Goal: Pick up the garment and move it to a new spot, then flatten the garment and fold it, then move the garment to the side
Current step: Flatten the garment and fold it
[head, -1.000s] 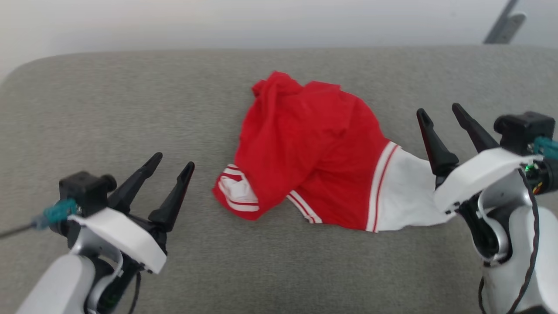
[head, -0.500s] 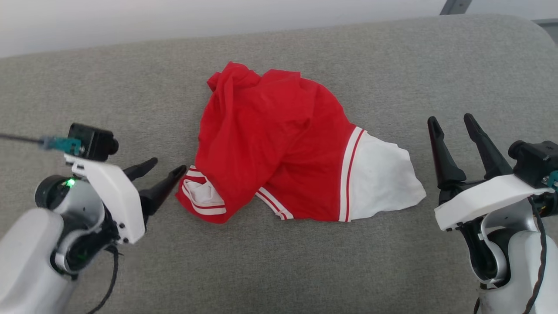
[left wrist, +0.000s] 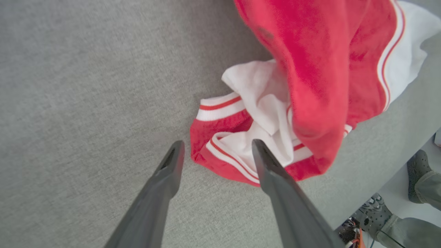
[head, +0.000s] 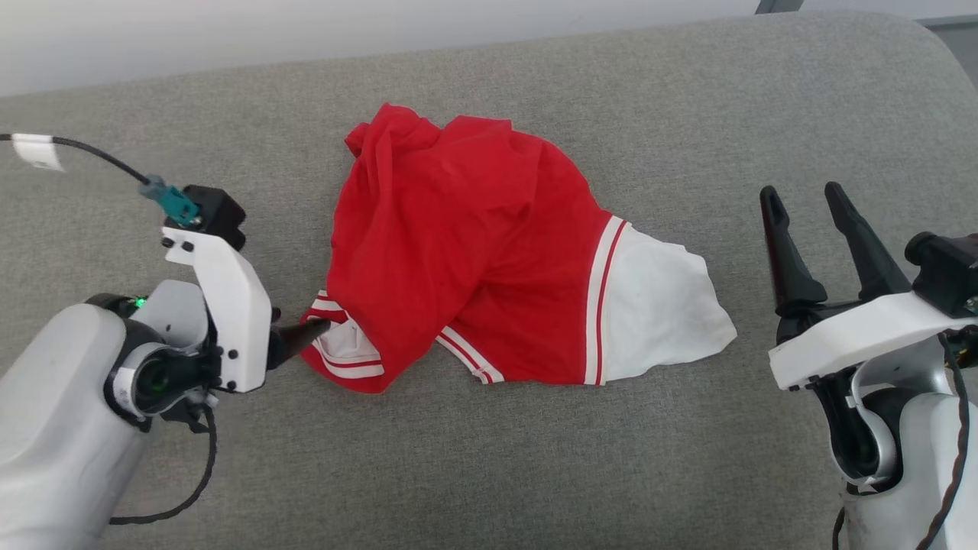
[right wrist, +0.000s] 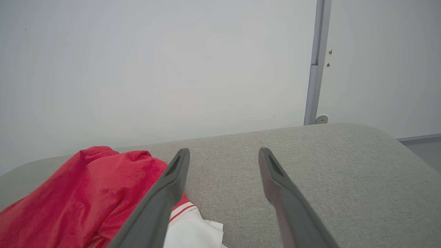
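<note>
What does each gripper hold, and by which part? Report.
Nothing is held. The left gripper stands open at the striped corner of the garment, not closed on it; the right gripper is open, apart from it.

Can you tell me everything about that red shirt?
The red shirt is soft cloth, crumpled in a heap, not folded. One white sleeve sticks out toward the robot's right, with thin red-and-white stripes at its seam. It lies on the grey cushion. The left gripper, open, points at its striped corner; one finger looks to be over it, though touching is unclear.
</note>
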Motion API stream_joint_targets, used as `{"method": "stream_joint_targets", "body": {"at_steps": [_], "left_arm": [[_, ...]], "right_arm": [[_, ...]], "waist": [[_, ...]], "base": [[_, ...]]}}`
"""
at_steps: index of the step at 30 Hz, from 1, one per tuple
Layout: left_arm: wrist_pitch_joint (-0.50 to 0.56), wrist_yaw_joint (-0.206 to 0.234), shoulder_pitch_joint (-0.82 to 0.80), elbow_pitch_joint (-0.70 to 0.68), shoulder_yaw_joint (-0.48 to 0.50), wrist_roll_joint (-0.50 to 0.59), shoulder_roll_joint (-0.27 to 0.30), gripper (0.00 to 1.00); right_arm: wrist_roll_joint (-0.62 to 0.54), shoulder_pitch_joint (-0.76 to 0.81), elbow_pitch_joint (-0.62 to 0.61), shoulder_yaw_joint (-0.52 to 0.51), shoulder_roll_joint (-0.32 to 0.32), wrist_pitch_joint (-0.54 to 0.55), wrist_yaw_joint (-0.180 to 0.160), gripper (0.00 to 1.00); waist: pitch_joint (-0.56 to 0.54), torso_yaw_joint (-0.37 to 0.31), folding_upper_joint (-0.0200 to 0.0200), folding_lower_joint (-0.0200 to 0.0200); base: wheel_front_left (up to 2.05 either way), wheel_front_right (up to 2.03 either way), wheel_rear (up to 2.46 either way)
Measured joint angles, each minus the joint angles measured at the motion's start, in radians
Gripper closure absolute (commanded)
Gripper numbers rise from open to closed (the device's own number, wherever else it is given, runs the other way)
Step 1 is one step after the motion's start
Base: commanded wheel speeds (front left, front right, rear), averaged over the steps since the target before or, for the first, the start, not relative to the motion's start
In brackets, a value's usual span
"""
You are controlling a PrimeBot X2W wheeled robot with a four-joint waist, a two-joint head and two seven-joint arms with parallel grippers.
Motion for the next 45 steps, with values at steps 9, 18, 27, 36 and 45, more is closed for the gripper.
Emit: {"method": "stream_joint_targets", "body": {"at_steps": [9,18,27,36,45], "left_arm": [[0.077,0.039,-0.019,0.054,-0.017,-0.039,-0.047,0.00],[0.040,0.026,-0.063,0.154,-0.010,-0.025,-0.046,1.00],[-0.080,0.028,-0.010,0.081,0.086,-0.037,0.068,1.00],[-0.183,0.065,0.098,0.012,0.177,-0.031,0.205,1.00],[-0.259,0.088,0.153,-0.040,0.231,-0.031,0.250,1.00]], "right_arm": [[0.018,-0.007,-0.017,-0.009,0.003,0.012,0.000,0.00],[0.019,-0.023,-0.023,0.003,0.007,-0.002,0.000,0.00],[0.027,0.003,-0.017,-0.037,0.010,-0.032,0.000,0.00],[0.027,0.015,-0.021,-0.059,0.010,-0.041,0.000,0.00],[0.027,0.021,-0.008,-0.061,0.010,-0.047,0.000,0.00]], "waist": [[0.029,-0.017,0.0000,0.0000],[0.070,-0.031,0.0000,0.0000],[0.056,0.009,0.0000,0.0000],[0.048,0.039,0.0000,0.0000],[0.032,0.055,0.0000,0.0000]], "base": [[0.00,0.00,0.00],[0.00,0.00,0.00],[0.00,0.00,0.00],[0.00,0.00,0.00],[0.00,0.00,0.00]]}}
